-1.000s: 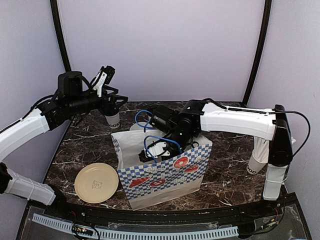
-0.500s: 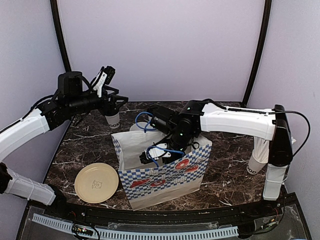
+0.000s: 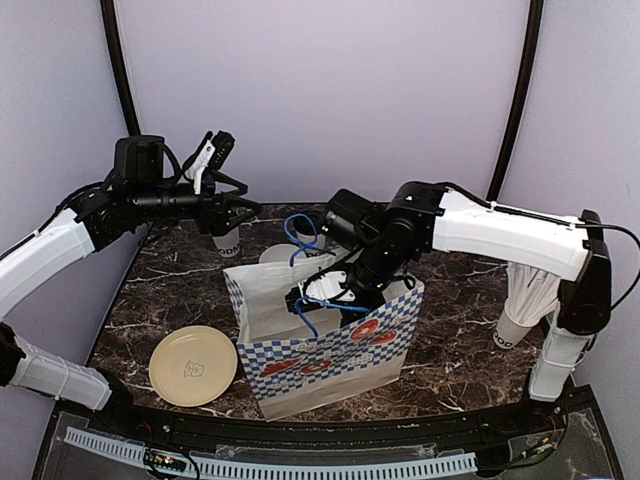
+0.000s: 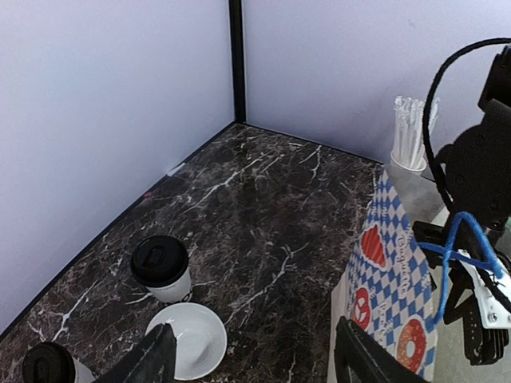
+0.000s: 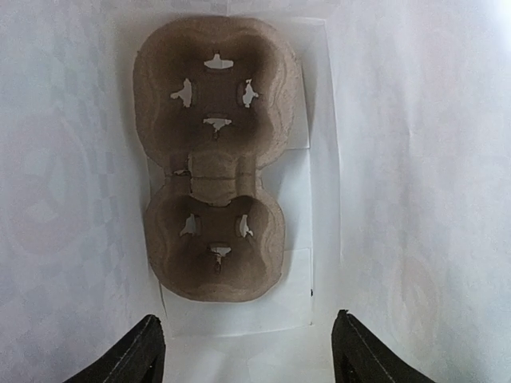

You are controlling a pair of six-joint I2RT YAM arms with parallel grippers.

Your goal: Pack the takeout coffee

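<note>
Two takeout coffee cups with black lids stand on the marble in the left wrist view, one beside a low white bowl, the other at the bottom left corner. From above, one cup shows under my left gripper. That gripper hangs open and empty above the table. My right gripper is down in the mouth of the blue-checked paper bag. It is open, with a brown two-cup pulp carrier lying flat on the bag floor below it.
A white cup full of long white sticks stands at the right edge, also seen past the bag. A tan plate lies at the front left. The white bowl sits just behind the bag. Purple walls enclose the table.
My right gripper has opened and risen a little inside the bag, its arm shifting right. The left arm has shifted slightly.
</note>
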